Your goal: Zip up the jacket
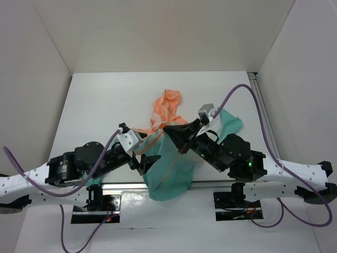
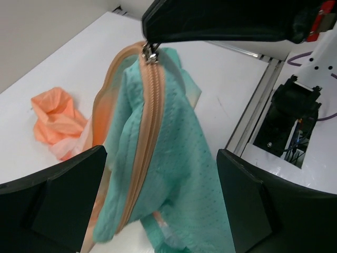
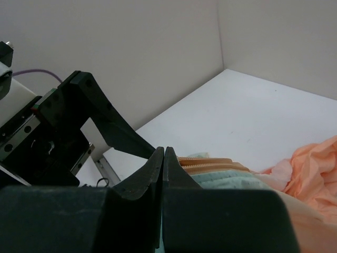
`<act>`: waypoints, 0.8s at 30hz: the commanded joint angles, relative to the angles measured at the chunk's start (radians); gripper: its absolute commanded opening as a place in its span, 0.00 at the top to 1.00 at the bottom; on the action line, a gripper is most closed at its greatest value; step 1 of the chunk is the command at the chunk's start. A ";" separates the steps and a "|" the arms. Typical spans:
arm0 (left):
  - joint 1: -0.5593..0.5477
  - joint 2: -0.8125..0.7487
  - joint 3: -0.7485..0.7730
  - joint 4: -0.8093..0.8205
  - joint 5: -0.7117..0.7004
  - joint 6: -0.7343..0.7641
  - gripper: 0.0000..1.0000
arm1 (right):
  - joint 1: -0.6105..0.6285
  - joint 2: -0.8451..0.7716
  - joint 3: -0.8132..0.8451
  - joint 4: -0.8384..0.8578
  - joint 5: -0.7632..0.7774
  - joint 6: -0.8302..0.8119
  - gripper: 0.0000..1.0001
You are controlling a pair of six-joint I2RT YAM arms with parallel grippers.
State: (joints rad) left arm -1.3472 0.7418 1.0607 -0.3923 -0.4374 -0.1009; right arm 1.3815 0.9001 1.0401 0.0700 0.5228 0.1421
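Note:
The jacket (image 1: 171, 168) hangs lifted off the table, its teal hem end draped over the near edge and its peach-orange hood (image 1: 166, 105) bunched on the table behind. My right gripper (image 1: 168, 129) is shut on the metal zipper pull (image 2: 149, 52) at the top of the orange zipper tape (image 2: 150, 121). In the right wrist view its tips (image 3: 164, 150) are pressed together, with the tape (image 3: 210, 164) just beyond. My left gripper (image 2: 160, 158) is open, its fingers (image 2: 68, 195) on either side of the hanging teal fabric (image 2: 189, 158) below the pull, without touching it.
An aluminium rail (image 1: 210, 183) runs along the table's near edge, with the arm bases (image 1: 234, 203) below it. White walls (image 1: 42, 52) enclose the table on three sides. A purple cable (image 1: 253, 105) loops over the right side.

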 commanded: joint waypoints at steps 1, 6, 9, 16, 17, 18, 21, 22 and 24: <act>-0.004 -0.018 -0.047 0.157 0.086 0.066 0.00 | 0.004 -0.010 0.061 0.007 -0.061 0.028 1.00; -0.004 -0.009 -0.097 0.231 0.077 0.075 0.00 | 0.004 0.022 0.061 0.019 -0.121 0.056 1.00; -0.004 0.005 -0.097 0.247 0.052 0.075 0.00 | 0.004 0.042 0.061 0.040 -0.142 0.069 1.00; -0.004 0.088 -0.041 0.175 -0.058 0.035 0.96 | 0.004 0.033 0.041 0.060 -0.097 0.079 1.00; -0.004 0.088 -0.024 0.153 -0.075 0.011 1.00 | 0.004 0.033 0.041 0.071 -0.078 0.070 1.00; -0.004 0.088 0.001 0.132 -0.089 -0.005 1.00 | 0.004 0.033 0.028 0.071 -0.064 0.070 1.00; -0.004 0.088 0.031 0.066 -0.103 -0.049 1.00 | 0.004 0.033 -0.009 0.131 0.017 0.033 1.00; -0.004 0.064 0.047 0.056 -0.103 -0.059 1.00 | 0.004 0.033 -0.021 0.146 0.051 0.018 1.00; -0.004 0.045 0.057 0.027 -0.113 -0.069 1.00 | 0.004 0.049 -0.022 0.177 0.153 -0.022 1.00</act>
State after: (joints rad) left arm -1.3472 0.8322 1.0550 -0.3294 -0.5106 -0.1204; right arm 1.3876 0.9516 1.0199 0.1211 0.5003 0.1860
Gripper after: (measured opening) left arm 0.114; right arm 0.009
